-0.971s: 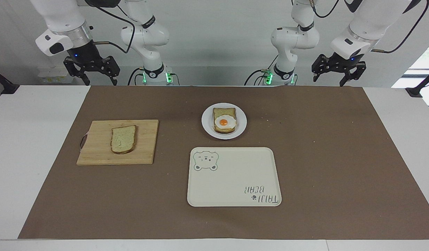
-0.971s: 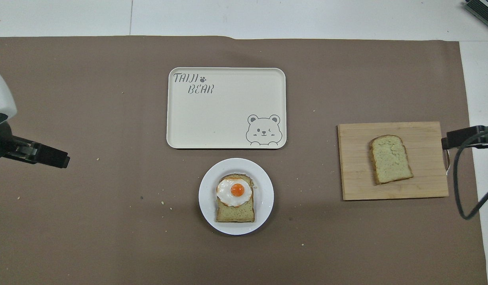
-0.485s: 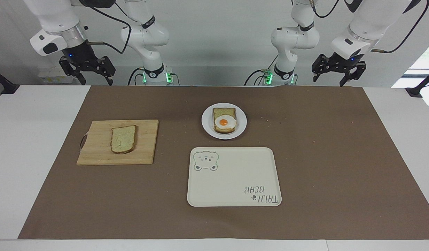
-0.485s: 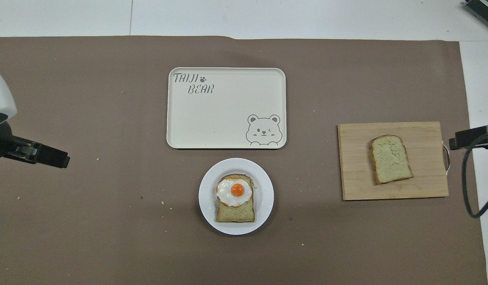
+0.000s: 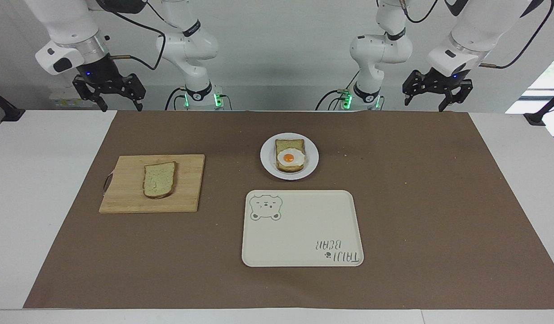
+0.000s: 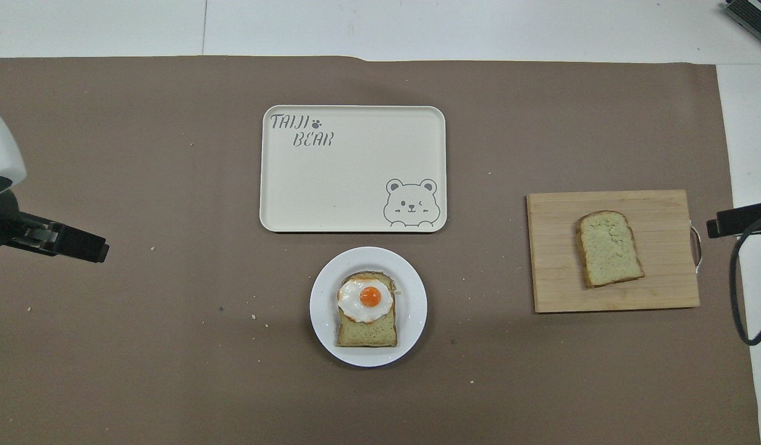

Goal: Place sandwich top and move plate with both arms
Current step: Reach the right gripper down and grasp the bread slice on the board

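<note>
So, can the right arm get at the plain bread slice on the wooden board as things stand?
Probably yes. The right gripper is open and empty, up at its own end of the table. The plain bread slice lies flat and uncovered on the wooden board.

Brown mat [image 5: 416, 202] over white table [image 5: 34, 180]. Cream tray [image 5: 304, 234], grey bear outline and lettering; white plate [image 5: 267, 164] under bread slice with white-and-orange egg [image 5: 290, 158]. Pale, brown-crusted sandwich top [image 5: 159, 180] on tan wooden board [image 5: 187, 189].
</note>
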`<state>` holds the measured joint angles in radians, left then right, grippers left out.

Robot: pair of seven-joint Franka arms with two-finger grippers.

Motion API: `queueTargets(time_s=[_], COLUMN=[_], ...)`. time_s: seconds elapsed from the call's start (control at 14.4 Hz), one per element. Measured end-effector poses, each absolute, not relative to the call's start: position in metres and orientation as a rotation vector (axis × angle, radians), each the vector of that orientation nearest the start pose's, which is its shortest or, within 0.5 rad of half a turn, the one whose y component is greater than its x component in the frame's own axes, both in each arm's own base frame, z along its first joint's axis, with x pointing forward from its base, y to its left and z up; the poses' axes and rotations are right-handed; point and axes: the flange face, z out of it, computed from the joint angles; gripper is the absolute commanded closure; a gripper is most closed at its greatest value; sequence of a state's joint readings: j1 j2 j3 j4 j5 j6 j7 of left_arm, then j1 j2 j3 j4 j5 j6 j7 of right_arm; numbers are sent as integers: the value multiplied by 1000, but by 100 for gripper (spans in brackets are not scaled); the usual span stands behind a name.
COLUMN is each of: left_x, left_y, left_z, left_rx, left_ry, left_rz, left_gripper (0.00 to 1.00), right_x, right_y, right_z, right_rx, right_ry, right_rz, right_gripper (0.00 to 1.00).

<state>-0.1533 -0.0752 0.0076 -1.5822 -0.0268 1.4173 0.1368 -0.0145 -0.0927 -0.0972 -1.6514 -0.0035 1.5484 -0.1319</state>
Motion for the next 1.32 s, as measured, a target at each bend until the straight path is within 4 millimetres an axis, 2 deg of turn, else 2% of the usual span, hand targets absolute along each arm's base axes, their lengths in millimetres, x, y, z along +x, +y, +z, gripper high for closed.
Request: queueTargets(time_s=[0.14, 0.35, 0.69, 0.83, 1.04, 1.32], left_x=[509, 509, 509, 509, 509, 509], left_y=[-78, -78, -78, -78, -78, -78], left_z=[647, 647, 647, 647, 647, 647], left_rx=[-3133, -3133, -3133, -3133, -3133, -3132], left_ry=[450, 450, 450, 450, 451, 452], left_rz=[142, 143, 143, 143, 143, 143], left_gripper=[0, 0, 0, 0, 0, 0], right_x=[521, 528, 561, 574, 583, 577], right_y=[-74, -78, -84, -92, -103, -114], right_z=[615, 575, 459, 421, 382, 341], right_rx=[-3135, -3135, -3144, -3149, -3155, -3088], right_ry=[-50, -66, -107, -161, -169, -170], right_rz=[2, -3, 0, -8, -9, 44], right_gripper=[0, 0, 0, 0, 0, 0])
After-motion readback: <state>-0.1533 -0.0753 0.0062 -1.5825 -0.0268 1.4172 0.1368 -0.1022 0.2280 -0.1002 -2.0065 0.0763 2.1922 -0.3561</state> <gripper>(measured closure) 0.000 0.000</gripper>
